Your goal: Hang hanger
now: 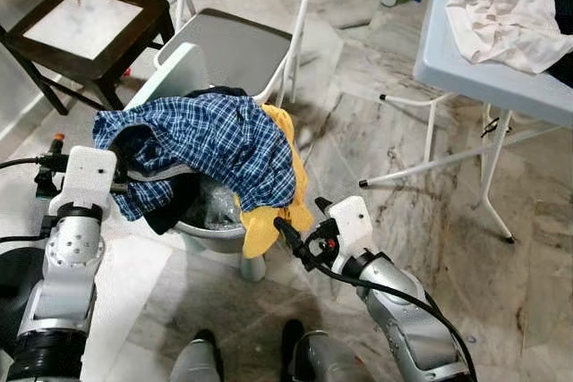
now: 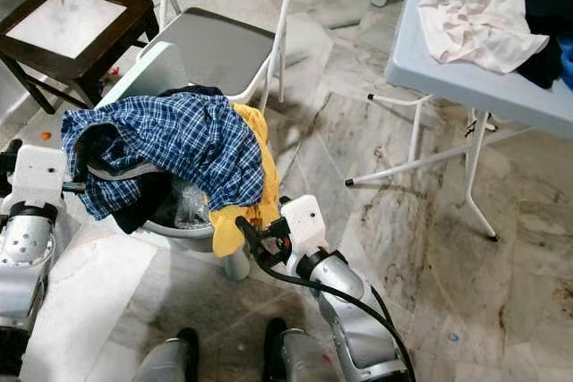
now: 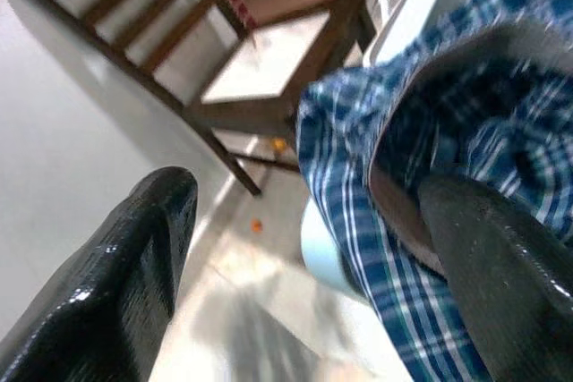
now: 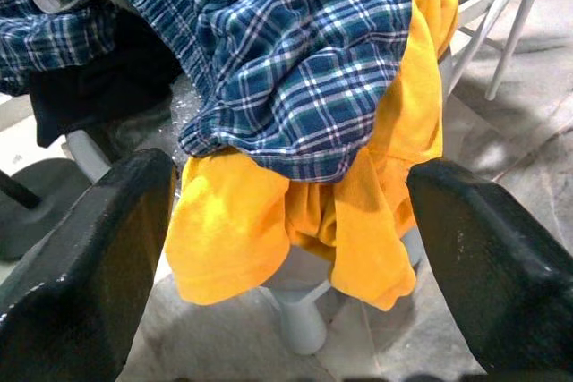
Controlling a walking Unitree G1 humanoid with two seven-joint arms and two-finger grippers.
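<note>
Now | right gripper (image 1: 300,225) spread, just beside yellow cloth (image 1: 269,212) | left gripper (image 3: 313,248) spread at plaid shirt (image 1: 215,145) edge | soft crumpled fabrics heaped on chair (image 1: 183,69)

home: marble floor (image 1: 376,131), laundry-heaped chair (image 1: 192,69)

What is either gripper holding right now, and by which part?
Nothing is held. The right gripper is open, facing the yellow garment. The left gripper is open at the plaid shirt, one finger at its collar, not clamped.
</note>
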